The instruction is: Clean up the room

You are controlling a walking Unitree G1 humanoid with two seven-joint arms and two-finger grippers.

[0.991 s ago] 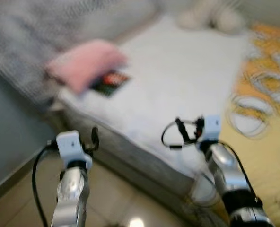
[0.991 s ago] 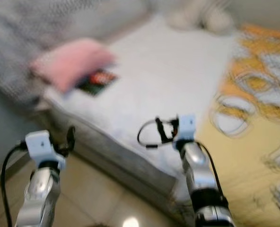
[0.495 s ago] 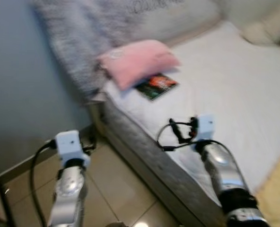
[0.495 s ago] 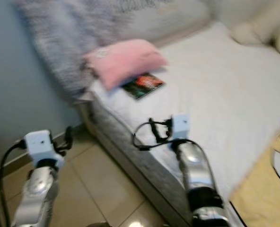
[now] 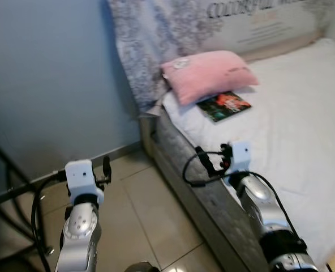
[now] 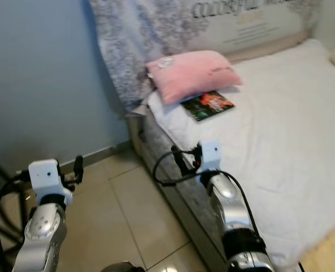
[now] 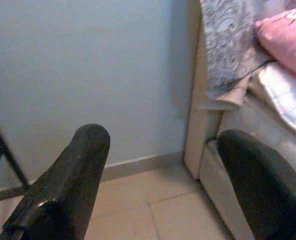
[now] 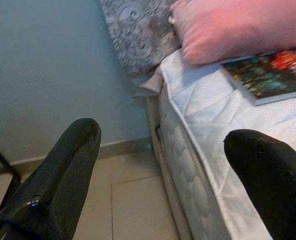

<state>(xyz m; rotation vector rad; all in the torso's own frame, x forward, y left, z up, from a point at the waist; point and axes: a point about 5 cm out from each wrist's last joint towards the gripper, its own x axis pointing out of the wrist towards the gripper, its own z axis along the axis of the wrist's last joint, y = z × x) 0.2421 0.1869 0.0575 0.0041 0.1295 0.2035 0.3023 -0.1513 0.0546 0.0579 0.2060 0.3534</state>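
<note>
A pink pillow [image 5: 210, 72] lies at the head of a bed with a white sheet [image 5: 295, 133]. A dark, colourful book [image 5: 224, 106] lies flat on the sheet, its far edge tucked under the pillow. My left gripper [image 7: 163, 145] hangs open over the tiled floor, facing the wall beside the bed. My right gripper [image 8: 160, 142] is open and empty, held over the bed's near edge; the pillow [image 8: 238, 27] and the book [image 8: 268, 75] lie ahead of it.
A blue-grey wall [image 5: 48, 73] stands to the left, with beige floor tiles [image 5: 139, 215] below it. A grey patterned cloth [image 5: 150, 39] hangs at the bed's head. Black metal legs of a stand [image 5: 3, 170] cross the floor at far left.
The camera has swung left: the bed slid to the right of the picture, the wall and floor came in, the yellow rug and pale toy went out. Both arms have shifted a little.
</note>
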